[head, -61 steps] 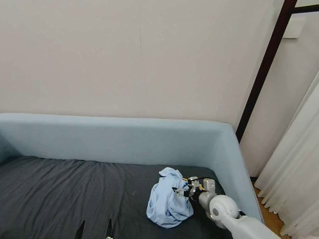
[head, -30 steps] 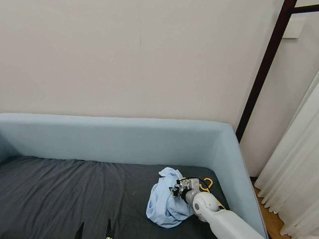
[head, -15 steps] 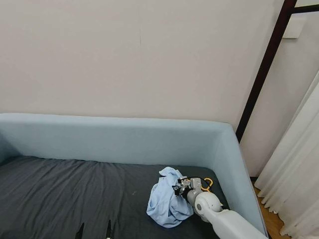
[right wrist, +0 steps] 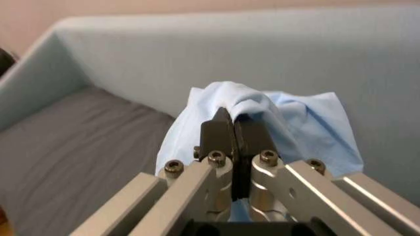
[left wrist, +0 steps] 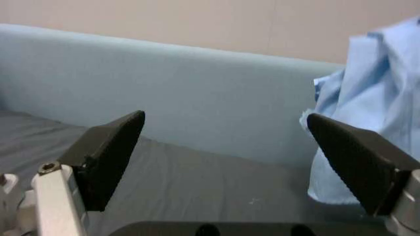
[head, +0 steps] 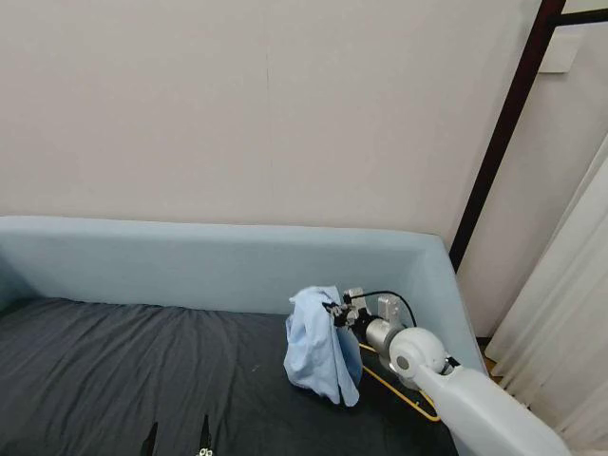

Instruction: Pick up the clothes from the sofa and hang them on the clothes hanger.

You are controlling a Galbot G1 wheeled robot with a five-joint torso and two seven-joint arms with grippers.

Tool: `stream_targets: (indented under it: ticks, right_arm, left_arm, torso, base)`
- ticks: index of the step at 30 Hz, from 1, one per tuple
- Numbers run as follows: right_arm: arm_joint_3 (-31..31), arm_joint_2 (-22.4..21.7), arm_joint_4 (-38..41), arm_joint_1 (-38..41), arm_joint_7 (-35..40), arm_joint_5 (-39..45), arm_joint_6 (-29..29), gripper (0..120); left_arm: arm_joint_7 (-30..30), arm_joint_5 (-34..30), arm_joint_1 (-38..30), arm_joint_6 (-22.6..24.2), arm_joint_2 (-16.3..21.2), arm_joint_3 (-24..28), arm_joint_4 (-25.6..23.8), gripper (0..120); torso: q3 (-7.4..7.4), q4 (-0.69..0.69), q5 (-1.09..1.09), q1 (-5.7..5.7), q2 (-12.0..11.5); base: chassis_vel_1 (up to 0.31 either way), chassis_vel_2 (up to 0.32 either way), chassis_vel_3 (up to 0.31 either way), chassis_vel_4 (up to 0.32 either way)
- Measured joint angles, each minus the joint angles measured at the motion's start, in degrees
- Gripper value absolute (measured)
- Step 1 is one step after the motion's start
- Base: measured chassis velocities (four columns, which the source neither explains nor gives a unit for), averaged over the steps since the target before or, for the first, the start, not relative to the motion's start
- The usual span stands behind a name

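The right gripper (head: 333, 313), clamped on the cloth (head: 318, 350), had just lifted it off the sofa's (head: 190, 268) right end, so hanging remained. The left gripper (head: 179, 435) waited spread apart by the front edge.

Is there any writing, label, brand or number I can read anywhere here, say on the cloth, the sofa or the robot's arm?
None can be read.
The cloth: plain blue, no print or tag in sight.
The sofa: no label.
The right gripper, shut on the cloth: no marking on it.
The pale plate on the dark post: blank.
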Motion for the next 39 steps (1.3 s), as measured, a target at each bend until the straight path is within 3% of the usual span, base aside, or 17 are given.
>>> stream_targets:
  ticks: [9, 14, 26, 31, 35, 36, 39]
  right_arm:
    - [-5.98, 0.37, 3.04, 15.02, 1.18, 8.63, -0.66, 0]
    - [-10.22, 4.35, 2.93, 22.86, 1.93, 14.74, 0.15, 0]
    - [-10.30, 8.16, 4.42, 28.27, 5.54, 24.44, 3.72, 0]
    - [-7.98, 5.32, 3.64, 17.89, 4.56, 20.85, 5.15, 0]
    - [-2.59, 2.34, -4.54, -2.80, -0.47, 9.95, 7.35, 0]
    - [-2.59, 2.34, -4.54, -2.80, -0.47, 9.95, 7.35, 0]
    - [0.82, 2.08, -8.53, -13.67, -3.53, 3.20, 9.06, 0]
  left_arm:
    - [-0.23, -0.24, -0.09, 0.03, -0.20, -0.36, -0.43, 98]
    - [-0.43, -1.05, -0.05, -0.03, -0.65, -1.24, -0.81, 98]
    - [-0.54, -0.98, 0.85, -0.53, -2.02, -1.64, -1.46, 98]
    - [-0.57, -0.27, 1.37, -0.48, -2.28, -1.35, -1.35, 98]
    - [-0.46, 0.69, 2.31, -0.56, -2.18, -1.12, -0.97, 98]
    - [-0.46, 0.69, 2.31, -0.56, -2.18, -1.12, -0.97, 98]
    - [-0.43, 0.95, 2.63, -0.60, -2.01, -1.05, -0.59, 98]
  torso:
    - [0.00, 0.01, -0.02, 0.00, 0.01]
    - [0.00, 0.02, -0.02, 0.00, 0.00]
    - [-0.01, 0.02, -0.02, 0.00, 0.01]
    - [-0.01, 0.03, 0.00, 0.00, 0.00]
    - [0.02, -0.04, 0.07, 0.00, -0.01]
    - [0.02, -0.04, 0.07, 0.00, -0.01]
    - [0.00, 0.00, 0.01, -0.01, -0.01]
  base:
    - [0.000, 0.000, 0.000, 0.000]
    - [0.000, 0.000, 0.000, 0.000]
    - [0.000, 0.000, 0.000, 0.000]
    - [0.000, 0.000, 0.000, 0.000]
    - [0.000, 0.000, 0.000, 0.000]
    - [0.000, 0.000, 0.000, 0.000]
    - [0.000, 0.000, 0.000, 0.000]
